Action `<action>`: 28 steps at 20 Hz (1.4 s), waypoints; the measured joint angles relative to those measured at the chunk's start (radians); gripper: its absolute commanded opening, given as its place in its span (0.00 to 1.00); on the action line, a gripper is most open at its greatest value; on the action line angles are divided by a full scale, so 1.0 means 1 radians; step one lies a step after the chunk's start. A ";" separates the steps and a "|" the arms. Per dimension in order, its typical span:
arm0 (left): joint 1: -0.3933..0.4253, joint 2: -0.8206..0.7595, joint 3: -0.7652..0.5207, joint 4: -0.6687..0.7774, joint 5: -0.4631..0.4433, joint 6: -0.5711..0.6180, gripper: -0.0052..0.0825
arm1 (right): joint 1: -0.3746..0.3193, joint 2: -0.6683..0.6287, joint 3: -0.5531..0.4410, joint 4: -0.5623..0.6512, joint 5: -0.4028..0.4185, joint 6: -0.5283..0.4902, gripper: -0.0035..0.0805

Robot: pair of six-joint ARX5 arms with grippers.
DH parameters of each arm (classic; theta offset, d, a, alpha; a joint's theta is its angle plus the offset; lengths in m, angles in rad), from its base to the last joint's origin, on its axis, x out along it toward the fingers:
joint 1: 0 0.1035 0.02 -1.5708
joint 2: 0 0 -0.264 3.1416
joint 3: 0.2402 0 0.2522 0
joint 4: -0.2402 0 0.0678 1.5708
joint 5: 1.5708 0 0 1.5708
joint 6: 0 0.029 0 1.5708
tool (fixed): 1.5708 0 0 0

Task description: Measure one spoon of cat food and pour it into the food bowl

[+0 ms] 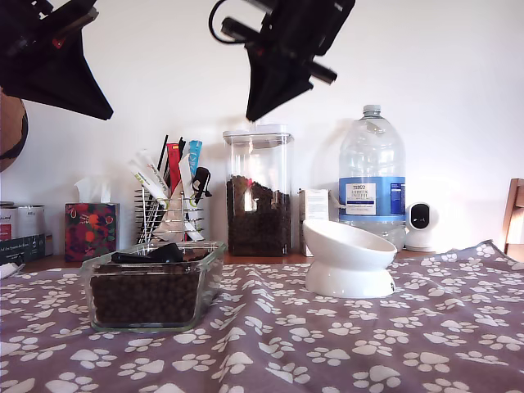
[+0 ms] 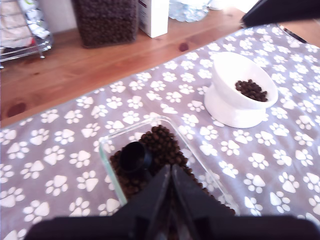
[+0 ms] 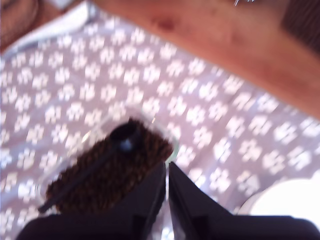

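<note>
Spoon (image 2: 135, 156) lies on the cat food (image 2: 165, 145) in the glass dish (image 1: 209, 266), and kibble's already in the food bowl (image 2: 240, 92)! My first claw (image 2: 170, 172) and second claw (image 3: 166, 172) hover closed, empty. Risk: another scoop overfills, or a descent clips the dish rim.

Water bottle (image 1: 372, 173) beside white camera (image 1: 422, 226) (tissue box (image 1: 91, 232) opposite).

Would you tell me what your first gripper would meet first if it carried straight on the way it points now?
Probably the cat food in the glass dish, beside the spoon; my first gripper looks shut and well above, so depth is uncertain.
</note>
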 measured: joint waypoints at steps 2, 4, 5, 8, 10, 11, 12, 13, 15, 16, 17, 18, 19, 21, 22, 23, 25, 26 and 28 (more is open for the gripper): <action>0.012 0.000 0.000 0.002 0.000 0.000 0.04 | 0.000 -0.047 -0.045 0.079 0.002 0.000 0.03; 0.016 0.000 0.000 0.002 0.000 0.000 0.04 | 0.000 -0.106 -0.132 0.144 0.013 0.000 0.03; 0.017 0.000 0.000 0.002 0.002 0.000 0.04 | 0.001 -0.135 -0.185 0.176 0.027 0.000 0.03; 0.016 0.000 0.000 0.003 0.011 0.000 0.04 | 0.001 -0.229 -0.371 0.300 0.050 0.010 0.03; 0.016 0.000 0.000 0.003 0.011 0.000 0.04 | 0.001 -0.303 -0.508 0.401 0.061 0.023 0.03; 0.016 0.000 0.000 0.003 0.013 0.000 0.04 | 0.001 -0.346 -0.570 0.455 0.080 0.024 0.03; 0.016 0.000 0.000 0.003 0.018 0.000 0.04 | 0.001 -0.397 -0.631 0.511 0.101 0.024 0.03; 0.016 0.000 0.000 0.001 0.023 0.001 0.04 | 0.001 -0.460 -0.693 0.564 0.116 0.024 0.03; 0.016 0.000 0.000 -0.009 0.037 0.005 0.04 | 0.001 -0.590 -0.805 0.645 0.143 0.025 0.03; 0.016 0.000 -0.002 -0.006 0.038 0.011 0.04 | 0.001 -0.650 -0.858 0.679 0.164 0.027 0.03; 0.016 -0.001 -0.010 0.008 0.038 0.020 0.04 | 0.001 -0.713 -0.919 0.710 0.177 0.031 0.03; 0.016 -0.008 -0.034 0.035 0.038 0.023 0.04 | -0.003 -0.769 -0.979 0.729 0.182 0.037 0.03; 0.016 -0.026 -0.072 0.060 0.038 0.024 0.04 | -0.013 -0.820 -1.042 0.738 0.182 0.047 0.03; 0.016 -0.086 -0.176 0.109 0.038 0.025 0.04 | -0.034 -0.916 -1.178 0.748 0.182 0.050 0.03; 0.016 -0.121 -0.222 0.133 0.037 0.024 0.04 | -0.052 -0.967 -1.246 0.745 0.183 0.055 0.03; 0.016 -0.164 -0.267 0.166 0.029 0.008 0.04 | -0.071 -1.012 -1.291 0.732 0.184 0.066 0.03; 0.016 -0.274 -0.336 0.198 -0.002 -0.023 0.04 | -0.122 -1.124 -1.342 0.718 0.184 0.080 0.03; 0.016 -0.329 -0.360 0.204 -0.018 -0.031 0.04 | -0.151 -1.183 -1.349 0.713 0.183 0.087 0.03; 0.016 -0.436 -0.385 0.188 -0.028 -0.050 0.04 | -0.203 -1.295 -1.353 0.686 0.163 0.095 0.03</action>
